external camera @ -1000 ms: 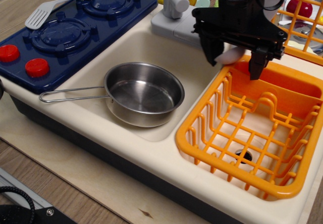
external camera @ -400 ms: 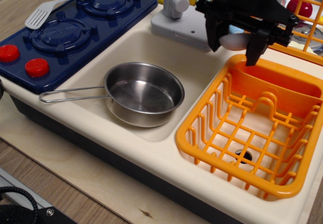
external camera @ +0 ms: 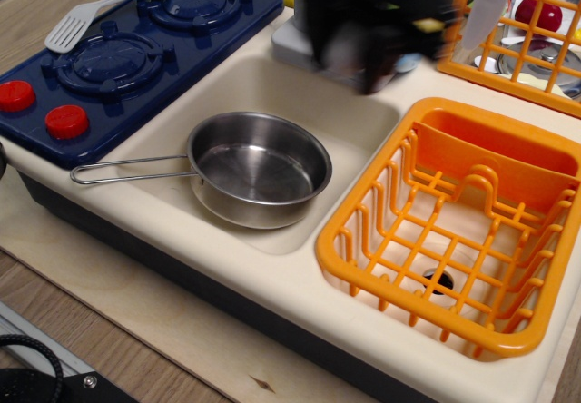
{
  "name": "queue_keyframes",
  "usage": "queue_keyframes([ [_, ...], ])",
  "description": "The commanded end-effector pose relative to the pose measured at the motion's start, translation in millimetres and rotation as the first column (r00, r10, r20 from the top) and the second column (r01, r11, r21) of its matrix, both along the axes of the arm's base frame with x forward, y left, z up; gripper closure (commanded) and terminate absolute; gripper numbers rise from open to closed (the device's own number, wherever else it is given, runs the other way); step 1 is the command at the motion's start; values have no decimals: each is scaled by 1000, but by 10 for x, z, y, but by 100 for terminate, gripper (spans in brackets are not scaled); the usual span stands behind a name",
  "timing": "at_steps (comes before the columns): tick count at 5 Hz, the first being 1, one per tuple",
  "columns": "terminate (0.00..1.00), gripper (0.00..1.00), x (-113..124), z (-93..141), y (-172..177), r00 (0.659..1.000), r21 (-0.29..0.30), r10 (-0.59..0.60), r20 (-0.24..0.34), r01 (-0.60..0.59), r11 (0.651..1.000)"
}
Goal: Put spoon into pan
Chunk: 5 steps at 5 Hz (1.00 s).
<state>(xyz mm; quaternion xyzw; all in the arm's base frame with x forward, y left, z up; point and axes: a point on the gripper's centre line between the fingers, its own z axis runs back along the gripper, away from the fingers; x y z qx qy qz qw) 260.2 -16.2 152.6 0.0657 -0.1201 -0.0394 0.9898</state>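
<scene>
The shiny steel pan [external camera: 259, 169] sits empty in the left sink basin, its wire handle [external camera: 127, 172] pointing left. My black gripper [external camera: 352, 63] is motion-blurred above the back edge of the sink, up and to the right of the pan. A pale grey patch and a light blue bit [external camera: 407, 62] show between and beside its fingers; they look like the spoon held in the shut jaws, but the blur hides the detail.
An orange dish basket [external camera: 361, 214] fills the right basin. A blue toy stove [external camera: 136, 63] with red knobs is at the left, with a grey slotted spatula [external camera: 91, 13] on it. An orange wire rack [external camera: 522, 54] stands at the back right. The grey faucet base [external camera: 295, 47] is behind the sink.
My gripper has lifted from the back of the orange basket and swung left over the back of the sink, carrying the grey-bowled thing. The pan has not moved.
</scene>
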Motion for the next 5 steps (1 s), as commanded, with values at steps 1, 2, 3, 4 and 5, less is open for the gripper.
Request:
queue_keyframes([
  [1, 0, 100, -176, -27, 311, 992, 21, -85, 92, 83, 996],
  [2, 0, 0, -176, -27, 311, 992, 21, -85, 92, 83, 996],
  [3, 0, 0, -176, -27, 311, 992, 21, -85, 92, 83, 996],
  [4, 0, 0, -176, -27, 311, 992, 21, -85, 92, 83, 996],
  [5, 100, 0, -176, -27, 311, 992, 21, -85, 92, 83, 996],
])
